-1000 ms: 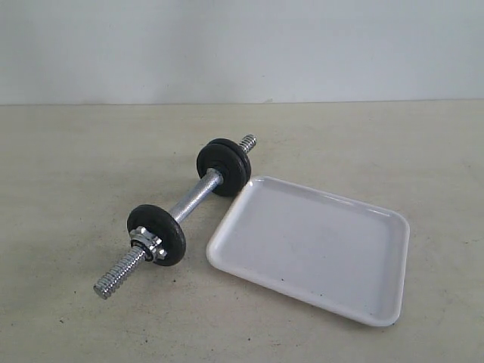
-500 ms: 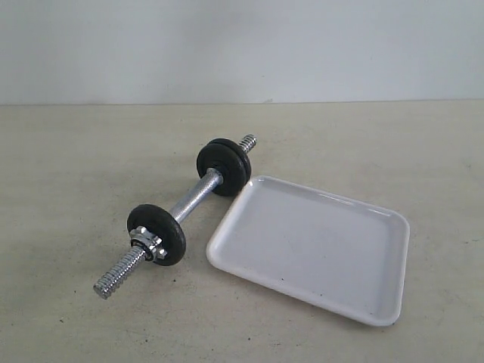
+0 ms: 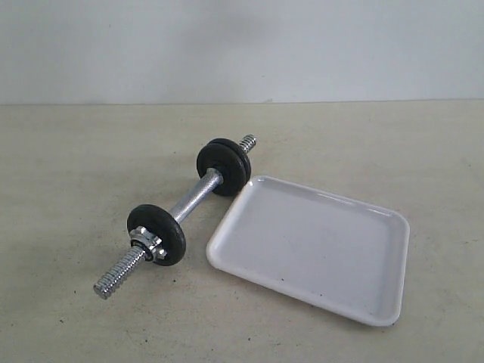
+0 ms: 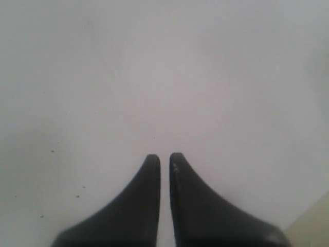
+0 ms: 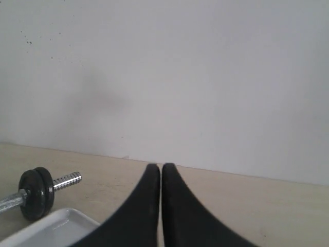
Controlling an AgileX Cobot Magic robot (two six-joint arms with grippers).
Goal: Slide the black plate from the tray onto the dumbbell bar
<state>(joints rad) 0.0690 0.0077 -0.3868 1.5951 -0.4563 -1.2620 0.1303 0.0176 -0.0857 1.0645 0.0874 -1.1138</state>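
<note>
The dumbbell bar (image 3: pixel 195 197) lies slantwise on the beige table, left of the white tray (image 3: pixel 310 249). Two black plates (image 3: pixel 224 166) sit side by side near its far threaded end. A third black plate (image 3: pixel 156 234) sits near the front end, behind a chrome nut (image 3: pixel 147 243). Nothing lies in the tray. Neither arm shows in the exterior view. My left gripper (image 4: pixel 164 156) is shut and empty, facing a plain white surface. My right gripper (image 5: pixel 161 165) is shut and empty, with the far plates (image 5: pixel 36 193) and a tray corner (image 5: pixel 56 226) off to one side.
A white wall (image 3: pixel 242 45) runs behind the table (image 3: pixel 76 151). The tray's far left corner almost touches the far plates.
</note>
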